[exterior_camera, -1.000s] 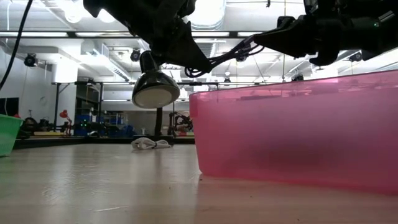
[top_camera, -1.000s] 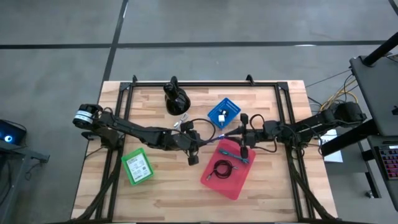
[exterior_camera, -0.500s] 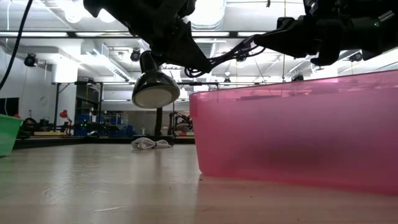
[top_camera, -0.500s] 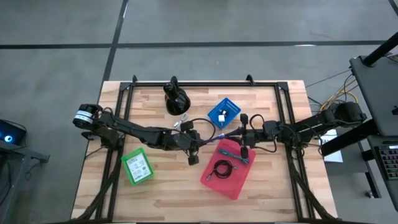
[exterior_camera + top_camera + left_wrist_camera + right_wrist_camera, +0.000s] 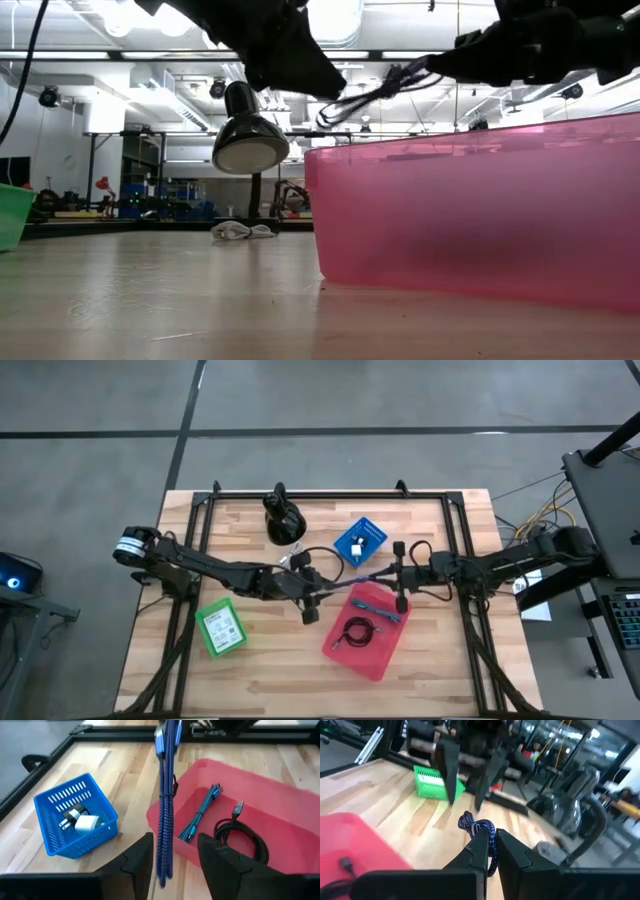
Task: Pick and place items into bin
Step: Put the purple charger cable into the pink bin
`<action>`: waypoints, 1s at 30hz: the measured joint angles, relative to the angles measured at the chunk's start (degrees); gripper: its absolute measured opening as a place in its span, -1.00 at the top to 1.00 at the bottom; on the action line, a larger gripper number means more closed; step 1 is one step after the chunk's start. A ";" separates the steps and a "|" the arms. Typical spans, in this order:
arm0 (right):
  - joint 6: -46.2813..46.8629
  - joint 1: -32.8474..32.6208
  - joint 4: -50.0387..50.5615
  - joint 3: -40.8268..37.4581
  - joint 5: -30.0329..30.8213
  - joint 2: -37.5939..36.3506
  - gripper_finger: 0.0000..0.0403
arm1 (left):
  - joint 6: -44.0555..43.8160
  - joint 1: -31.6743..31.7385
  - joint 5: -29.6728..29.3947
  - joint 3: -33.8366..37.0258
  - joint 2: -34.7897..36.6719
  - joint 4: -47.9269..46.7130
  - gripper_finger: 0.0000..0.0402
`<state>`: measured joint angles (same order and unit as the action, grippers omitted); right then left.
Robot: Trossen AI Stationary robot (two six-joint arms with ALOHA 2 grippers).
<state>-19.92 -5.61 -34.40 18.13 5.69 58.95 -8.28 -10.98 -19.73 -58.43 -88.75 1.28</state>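
Left tool point(image 5: 322, 588) has spread and let go; purple cable point(image 5: 165, 805) now hangs from clenched right tool point(image 5: 392, 571), above wooden table point(image 5: 260, 660) beside red bin point(image 5: 375, 652). Workshop room behind.

You see grey floor point(image 5: 330, 395) crossed by dark seams, a ceiling point(image 5: 120, 45) of bright light strips, your far shelving point(image 5: 150, 185) dim, a desk point(image 5: 610, 490) at the table's right.
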 joint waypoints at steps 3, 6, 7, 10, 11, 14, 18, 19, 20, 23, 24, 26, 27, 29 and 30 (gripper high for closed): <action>2.42 -0.03 4.08 0.01 -0.02 -3.36 0.93 | 0.01 0.00 0.00 0.00 1.60 -0.37 0.29; 5.10 -0.14 7.86 0.02 -0.14 -6.48 0.94 | 0.01 0.00 -0.02 0.17 3.05 -0.33 0.28; 6.36 -0.15 8.59 0.02 -0.15 -7.57 0.94 | 0.03 0.00 0.00 0.28 3.54 -0.35 0.28; 10.60 -0.15 12.29 0.30 -0.21 -10.73 0.94 | 0.06 -0.01 0.00 0.48 4.37 -0.83 0.28; 12.06 -0.15 13.78 0.37 -0.47 -11.84 0.94 | 0.11 -0.02 0.00 0.53 4.66 -0.97 0.28; 16.23 -0.18 17.58 0.44 -3.48 -14.69 0.94 | 0.16 -0.02 0.00 0.57 5.48 -2.35 0.28; 21.03 -1.47 20.50 0.44 -7.89 -17.44 0.94 | 0.23 -0.02 -0.04 0.68 6.39 -5.47 0.28; 22.05 -1.84 21.34 0.44 -8.81 -18.02 0.94 | 0.25 -0.02 -0.02 0.68 6.54 -5.41 0.28; 23.13 -2.18 22.45 0.44 -9.59 -18.56 0.94 | 0.25 -0.02 -0.02 0.68 6.78 -5.90 0.28; 26.42 -2.95 25.35 0.44 -12.36 -19.45 0.94 | 0.24 -0.02 -0.02 0.68 6.97 -6.27 0.28; 27.45 -3.24 26.20 0.44 -13.00 -19.46 0.94 | 0.23 -0.02 -0.02 0.68 7.01 -6.30 0.28; 29.48 -3.76 27.34 0.44 -13.29 -18.95 0.94 | 0.22 -0.02 -0.02 0.68 7.02 -6.30 0.28; 30.40 -3.94 27.52 0.44 -13.21 -18.53 0.94 | 0.18 -0.02 -0.02 0.68 7.02 -6.27 0.28; 32.80 -4.18 27.24 0.44 -11.50 -17.27 0.94 | -0.25 -0.02 -0.02 0.68 6.82 -6.40 0.28; 33.76 -4.28 27.06 0.44 -10.35 -16.45 0.94 | -0.26 -0.02 -0.02 0.68 6.78 -6.85 0.28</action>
<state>13.84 -9.89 -7.33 18.57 -4.66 42.50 -8.54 -11.01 -19.75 -57.76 -81.98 -5.57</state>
